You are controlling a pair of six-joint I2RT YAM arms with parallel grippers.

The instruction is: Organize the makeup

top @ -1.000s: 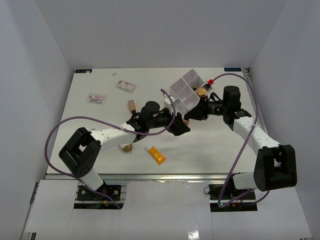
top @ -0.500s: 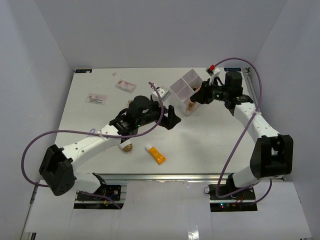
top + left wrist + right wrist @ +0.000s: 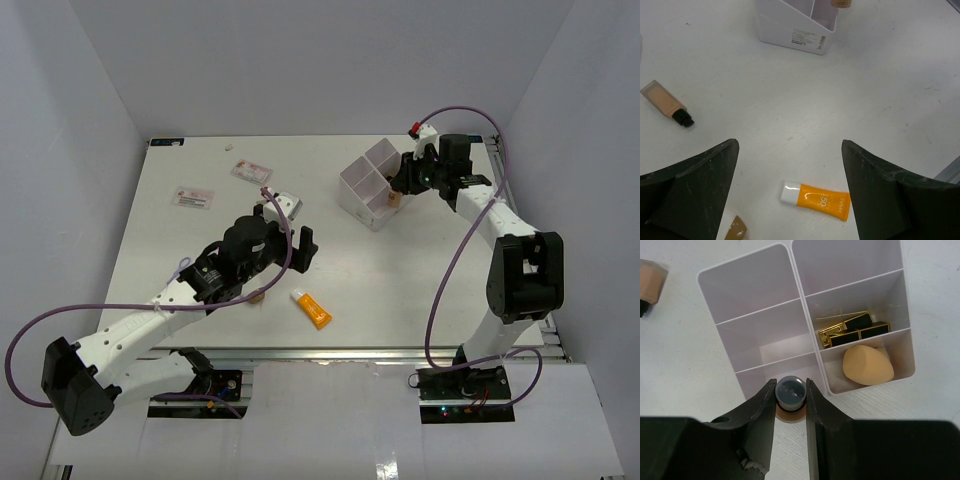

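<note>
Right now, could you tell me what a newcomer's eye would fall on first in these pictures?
The right gripper clamps a dark-capped bottle at the edge of the white divided box, far right on the table. Inside the box lie black-and-gold lipstick tubes and a tan sponge in neighbouring compartments. Near the front, an orange tube with a white cap lies flat near the wide-open left gripper.

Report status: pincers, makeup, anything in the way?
Left pincer open, empty, near orange tube. Right pincer shut on small bottle at white box edge. Lipsticks, sponge in box. Nothing blocking.
</note>
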